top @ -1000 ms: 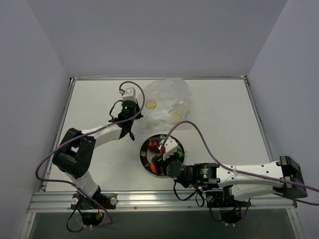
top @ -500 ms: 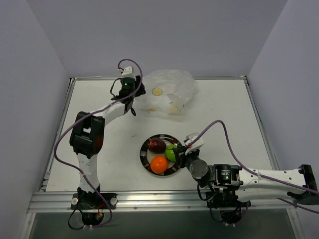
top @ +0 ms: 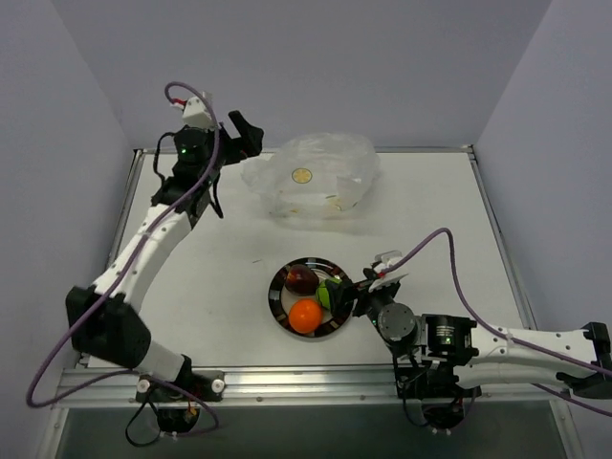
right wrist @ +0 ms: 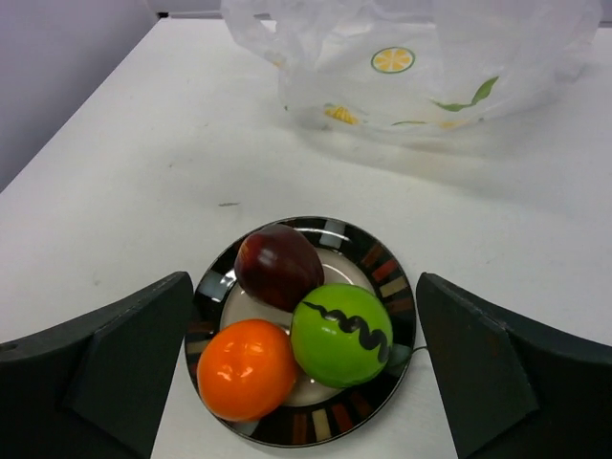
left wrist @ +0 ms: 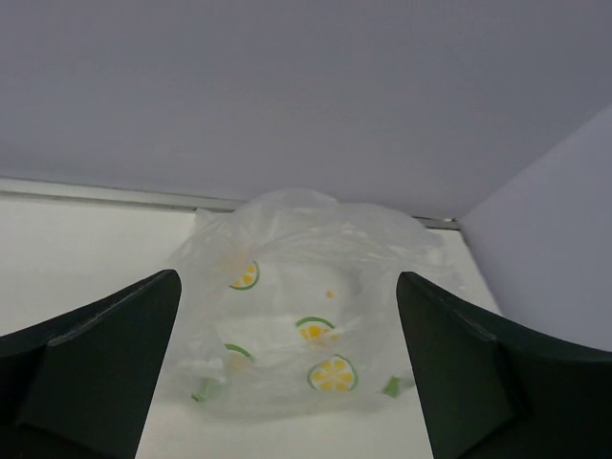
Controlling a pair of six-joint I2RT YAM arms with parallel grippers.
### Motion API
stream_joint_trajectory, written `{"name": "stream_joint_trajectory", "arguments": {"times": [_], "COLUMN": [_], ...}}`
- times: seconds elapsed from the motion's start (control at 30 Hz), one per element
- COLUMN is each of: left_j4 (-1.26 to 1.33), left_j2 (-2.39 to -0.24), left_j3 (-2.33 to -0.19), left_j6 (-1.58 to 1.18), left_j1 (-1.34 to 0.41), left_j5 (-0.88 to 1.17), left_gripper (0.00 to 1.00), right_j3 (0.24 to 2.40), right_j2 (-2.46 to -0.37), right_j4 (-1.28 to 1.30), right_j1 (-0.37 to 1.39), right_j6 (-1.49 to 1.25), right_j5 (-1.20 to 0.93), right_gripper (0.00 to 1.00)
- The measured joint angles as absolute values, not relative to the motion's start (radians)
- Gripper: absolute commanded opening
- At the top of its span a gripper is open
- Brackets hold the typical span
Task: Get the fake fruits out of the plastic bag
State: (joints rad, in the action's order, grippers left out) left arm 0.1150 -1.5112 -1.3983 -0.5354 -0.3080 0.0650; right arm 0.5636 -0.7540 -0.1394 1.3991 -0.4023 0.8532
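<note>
On the dark-rimmed plate (right wrist: 384, 270), spotted orange fruit (right wrist: 247, 369), green fruit (right wrist: 340, 335) and maroon fruit (right wrist: 277, 266), all touching. Saw plastic bag (top: 316, 182) lying at the table's (top: 191, 277) far edge. Caught left gripper (top: 247, 136) near it, fingers spread, empty; right gripper (top: 349, 296) beside the plate, likewise parted, empty.

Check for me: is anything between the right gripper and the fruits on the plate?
Nothing visible. The right gripper, fingers open, faces the plate directly; the orange fruit, green fruit and maroon fruit lie uncovered on it. The plastic bag sits beyond, apart.

Three fruits (right wrist: 341, 334) on plate (right wrist: 379, 260); bag (right wrist: 430, 67) crumpled
</note>
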Motion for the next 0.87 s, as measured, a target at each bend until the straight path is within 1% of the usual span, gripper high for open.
{"name": "stream_joint_trajectory", "arguments": {"times": [0.1,0.2,0.33,0.47,0.67,0.73,0.87], "left_j4": [0.08,-0.011,-0.186,-0.347,-0.558,-0.603,-0.612], "left_j2": [-1.271,-1.023,-0.799,-0.666,-0.53,-0.494,-0.418], "left_j3": [-1.308,-1.216,-1.15,-1.081,-0.884,-0.861,-0.859], "left_j6": [-0.546,-0.545,-0.479,-0.402,-0.34,-0.327,-0.307], "left_j1": [-0.318,-0.329,-0.333,-0.333,-0.333,-0.333,-0.333], "left_j5": [0.112,0.143,0.158,0.16,0.14,0.133,0.119], "left_gripper": [0.94,0.94,0.94,0.94,0.94,0.94,0.94], "right_j3": [0.566,0.594,0.643,0.665,0.661,0.66,0.659], "right_j2": [-0.718,-0.691,-0.611,-0.487,-0.331,-0.309,-0.305], "right_j4": [-0.141,-0.109,-0.065,-0.04,-0.014,-0.01,0.001], "right_j1": [1.393,1.389,1.388,1.388,1.388,1.388,1.388], "right_j6": [-0.403,-0.404,-0.399,-0.391,-0.399,-0.4,-0.4], "right_j5": [0.897,0.947,0.986,1.026,1.058,1.063,1.078], "right_gripper": [1.0,1.0,1.0,1.0,1.0,1.0,1.0]}}
